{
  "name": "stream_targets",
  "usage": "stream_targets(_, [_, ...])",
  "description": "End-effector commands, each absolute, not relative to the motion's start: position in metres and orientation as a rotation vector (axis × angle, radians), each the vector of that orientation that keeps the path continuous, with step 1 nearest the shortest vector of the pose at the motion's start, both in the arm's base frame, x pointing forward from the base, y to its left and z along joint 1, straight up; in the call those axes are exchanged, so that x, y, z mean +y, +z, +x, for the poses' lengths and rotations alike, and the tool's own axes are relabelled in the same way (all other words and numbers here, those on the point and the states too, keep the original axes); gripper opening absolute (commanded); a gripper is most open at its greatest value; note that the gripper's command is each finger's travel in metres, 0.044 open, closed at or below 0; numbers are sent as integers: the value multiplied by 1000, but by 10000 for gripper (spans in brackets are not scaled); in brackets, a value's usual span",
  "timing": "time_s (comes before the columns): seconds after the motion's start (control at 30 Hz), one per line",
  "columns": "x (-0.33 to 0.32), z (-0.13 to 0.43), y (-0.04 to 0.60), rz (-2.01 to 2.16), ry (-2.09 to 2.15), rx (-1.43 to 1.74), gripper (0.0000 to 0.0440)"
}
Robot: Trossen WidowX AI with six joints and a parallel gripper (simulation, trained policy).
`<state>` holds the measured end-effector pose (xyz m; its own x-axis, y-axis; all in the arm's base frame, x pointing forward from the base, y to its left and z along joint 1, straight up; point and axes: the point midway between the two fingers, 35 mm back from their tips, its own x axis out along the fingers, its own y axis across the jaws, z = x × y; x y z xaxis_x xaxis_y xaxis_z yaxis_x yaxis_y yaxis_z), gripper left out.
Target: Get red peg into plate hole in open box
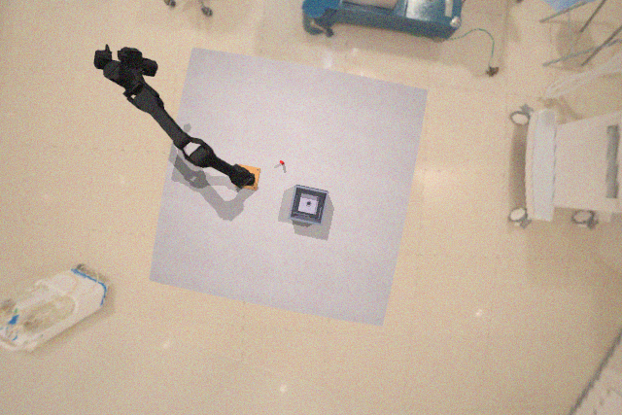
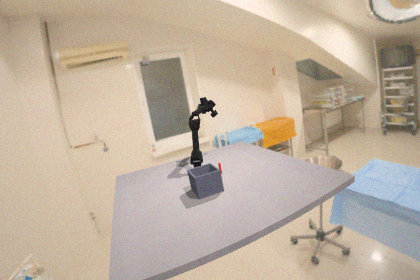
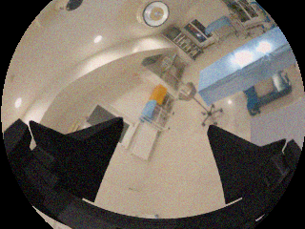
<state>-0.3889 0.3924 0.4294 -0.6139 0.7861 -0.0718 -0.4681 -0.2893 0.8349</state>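
Observation:
The red peg (image 1: 282,162) (image 2: 220,168) stands upright on the table, near the box and apart from it. The open dark blue-grey box (image 1: 325,208) (image 2: 207,184) stands on the table. From above, the pale plate (image 1: 302,205) shows at its bottom, with a dark hole in the middle and no peg in it. My gripper (image 1: 126,61) (image 2: 209,105) (image 3: 168,126) is open and empty. It is raised high and far from both peg and box, on the opposite side of the arm's base from them. Neither peg nor box shows in the wrist view.
The grey table (image 1: 301,119) (image 2: 257,199) carries the peg, the box and the arm's base. An orange base plate (image 1: 256,172) lies under the arm. The box walls stand up around the pale plate. Room furniture stands beyond the table's edges.

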Motion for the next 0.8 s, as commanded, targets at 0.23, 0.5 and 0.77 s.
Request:
stream_targets(0.23, [441,-301,394,432,1714,1131,440])
stream_targets(0.5, [469,-196,359,432,1417,1130,440])
stream_targets(0.77, [470,-93,324,434,1120,1128,440])
